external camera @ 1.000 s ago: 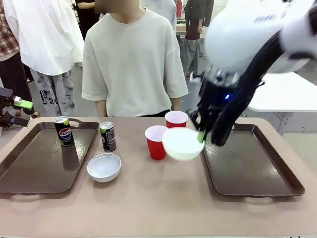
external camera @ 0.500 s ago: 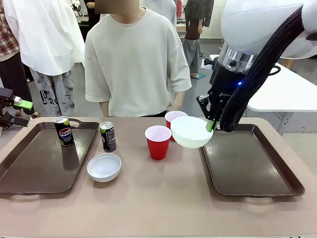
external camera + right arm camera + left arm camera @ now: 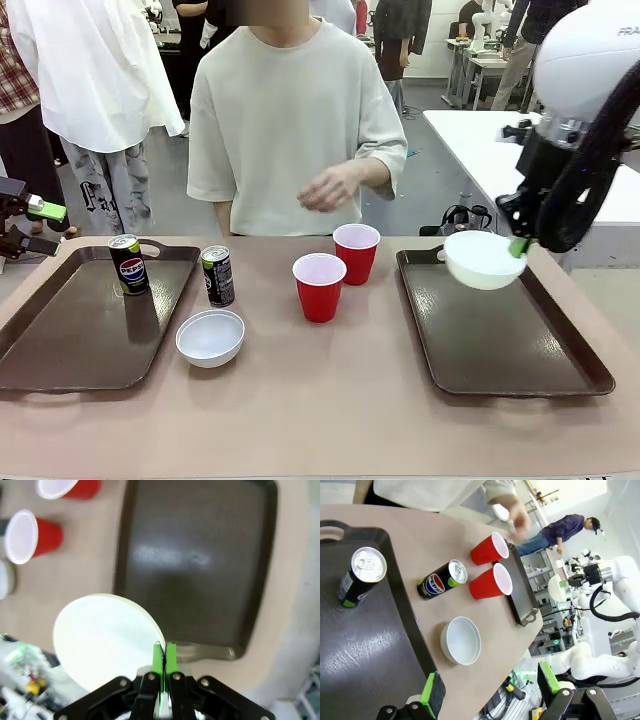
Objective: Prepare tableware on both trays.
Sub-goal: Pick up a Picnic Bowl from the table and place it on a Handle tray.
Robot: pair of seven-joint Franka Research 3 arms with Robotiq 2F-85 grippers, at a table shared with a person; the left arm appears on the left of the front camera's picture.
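The white bowl (image 3: 483,258) hangs by its rim from the right gripper (image 3: 518,247), whose green pads (image 3: 171,658) are pressed tight on the thin edge. A second ago it hung beside the two red cups (image 3: 319,287), at the left rim of the right tray (image 3: 500,340). Now it has swung across and sits in the air over that tray's far end, just left of the gripper. To my eye the carry is nearly done and only the lowering and release remain.

The tray below the gripper is bare. Well off to its left, the left tray (image 3: 80,330) holds one can (image 3: 128,264). The second can (image 3: 217,275) and the other bowl (image 3: 210,337), which is empty, stand on the table (image 3: 320,410) beside it. The left gripper (image 3: 45,228) waits spread wide at that tray's far corner.
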